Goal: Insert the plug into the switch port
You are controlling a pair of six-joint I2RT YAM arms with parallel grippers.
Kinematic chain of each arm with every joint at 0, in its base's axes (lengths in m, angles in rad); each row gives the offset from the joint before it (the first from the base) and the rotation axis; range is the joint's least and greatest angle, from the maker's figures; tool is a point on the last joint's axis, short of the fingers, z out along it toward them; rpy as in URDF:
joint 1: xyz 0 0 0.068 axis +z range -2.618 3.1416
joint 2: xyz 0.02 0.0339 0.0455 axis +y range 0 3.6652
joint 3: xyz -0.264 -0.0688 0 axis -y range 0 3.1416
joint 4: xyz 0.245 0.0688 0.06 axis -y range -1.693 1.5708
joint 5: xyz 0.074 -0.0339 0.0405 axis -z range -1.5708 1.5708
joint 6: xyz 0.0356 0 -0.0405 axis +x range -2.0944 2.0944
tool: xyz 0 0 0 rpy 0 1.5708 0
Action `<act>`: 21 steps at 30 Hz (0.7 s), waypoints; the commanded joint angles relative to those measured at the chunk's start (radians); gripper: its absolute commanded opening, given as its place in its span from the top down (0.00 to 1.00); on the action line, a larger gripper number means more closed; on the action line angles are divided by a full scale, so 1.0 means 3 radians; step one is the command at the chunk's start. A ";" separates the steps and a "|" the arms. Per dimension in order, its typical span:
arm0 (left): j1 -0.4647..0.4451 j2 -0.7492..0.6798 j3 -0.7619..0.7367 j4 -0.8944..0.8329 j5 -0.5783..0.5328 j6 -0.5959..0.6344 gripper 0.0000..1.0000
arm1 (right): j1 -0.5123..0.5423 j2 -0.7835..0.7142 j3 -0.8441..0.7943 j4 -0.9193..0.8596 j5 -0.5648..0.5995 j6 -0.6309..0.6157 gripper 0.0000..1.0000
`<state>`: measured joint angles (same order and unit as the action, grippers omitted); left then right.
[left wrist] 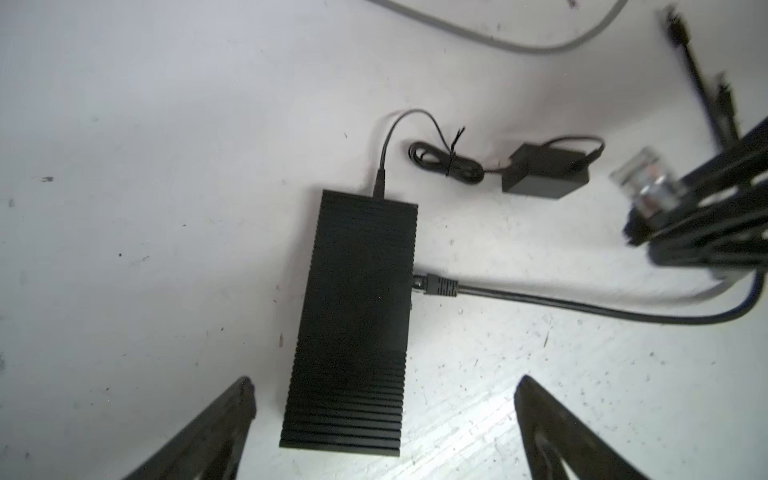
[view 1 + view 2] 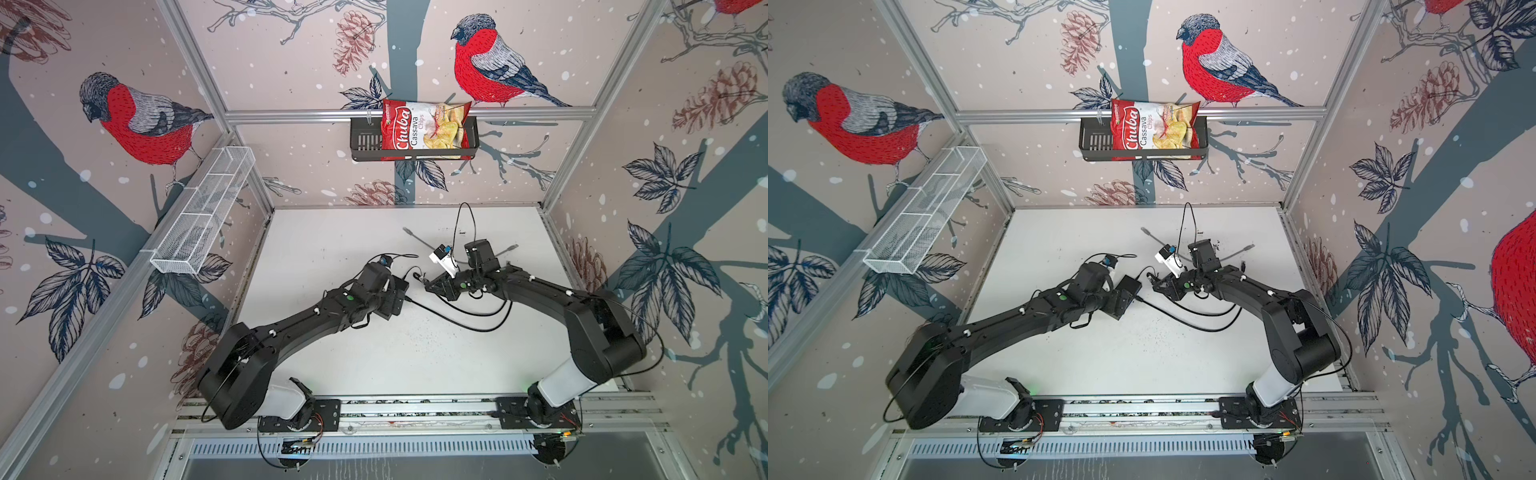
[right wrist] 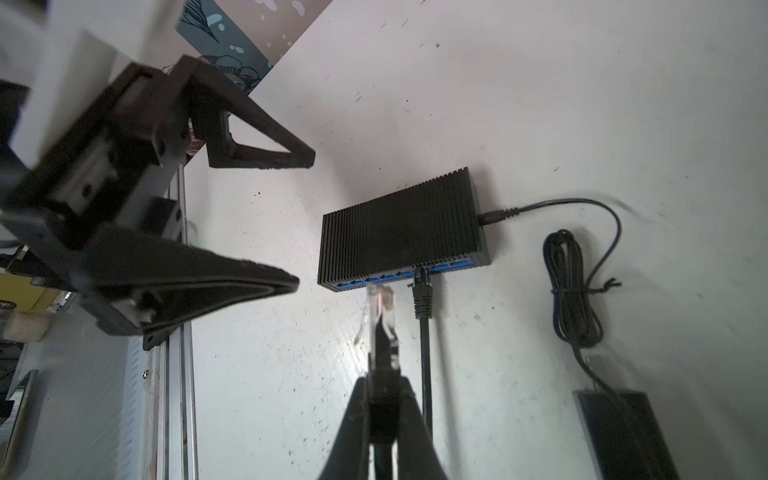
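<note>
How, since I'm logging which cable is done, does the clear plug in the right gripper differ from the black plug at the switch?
The clear plug is transparent; the black plug has a dark ribbed boot. The clear plug is clamped in the right gripper, short of the switch; the black plug is seated in it, ungripped. Both point at its blue port edge.

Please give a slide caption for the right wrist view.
Right end effector holds a clear plug just short of the blue ports on the black switch.
</note>
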<state>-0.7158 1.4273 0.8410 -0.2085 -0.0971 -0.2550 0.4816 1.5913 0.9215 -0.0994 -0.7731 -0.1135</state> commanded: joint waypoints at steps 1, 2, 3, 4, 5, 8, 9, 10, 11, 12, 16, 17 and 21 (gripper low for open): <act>-0.0022 0.0167 0.0107 -0.0507 -0.0253 0.0144 0.04 | -0.0005 -0.0075 0.0021 -0.0105 -0.0011 0.0102 0.99; -0.0022 0.0228 0.0129 -0.0572 -0.0248 0.0153 0.04 | -0.0005 -0.0088 0.0023 -0.0113 -0.0013 0.0123 0.99; -0.0027 0.0289 0.0153 -0.0623 -0.0254 0.0130 0.04 | -0.0006 -0.0101 0.0028 -0.0109 -0.0010 0.0142 0.99; -0.0027 0.0347 0.0168 -0.0665 -0.0266 0.0119 0.04 | -0.0001 -0.0108 0.0035 -0.0129 -0.0016 0.0143 0.99; -0.0027 0.0388 0.0184 -0.0701 -0.0276 0.0111 0.04 | -0.0004 -0.0109 0.0039 -0.0141 -0.0019 0.0152 0.99; -0.0026 0.0467 0.0186 -0.0720 -0.0272 0.0133 0.05 | 0.0000 -0.0121 0.0035 -0.0173 -0.0035 0.0151 0.99; -0.0027 0.0486 0.0179 -0.0712 -0.0267 0.0143 0.05 | -0.0003 -0.0124 0.0030 -0.0169 -0.0041 0.0163 0.99; -0.0027 0.0506 0.0173 -0.0706 -0.0267 0.0144 0.06 | -0.0003 -0.0117 0.0033 -0.0175 -0.0051 0.0167 0.99; -0.0027 0.0527 0.0174 -0.0709 -0.0278 0.0137 0.06 | 0.0000 -0.0112 0.0035 -0.0180 -0.0065 0.0164 0.99; -0.0027 0.0555 0.0184 -0.0711 -0.0312 0.0122 0.07 | 0.0001 -0.0112 0.0028 -0.0175 -0.0067 0.0172 0.98; -0.0027 0.0673 0.0236 -0.0630 -0.0272 0.0134 0.08 | 0.0002 -0.0084 0.0023 -0.0165 -0.0110 0.0179 0.98; -0.0023 0.0695 0.0249 -0.0608 -0.0256 0.0134 0.09 | 0.0009 -0.0074 0.0030 -0.0165 -0.0117 0.0176 0.98; -0.0022 0.0802 0.0302 -0.0540 -0.0249 0.0139 0.11 | 0.0012 -0.0048 0.0022 -0.0167 -0.0128 0.0183 0.98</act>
<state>-0.7227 1.6562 0.9195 -0.3901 -0.1715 -0.2287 0.4828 1.5738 0.9272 -0.1432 -0.7883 -0.0723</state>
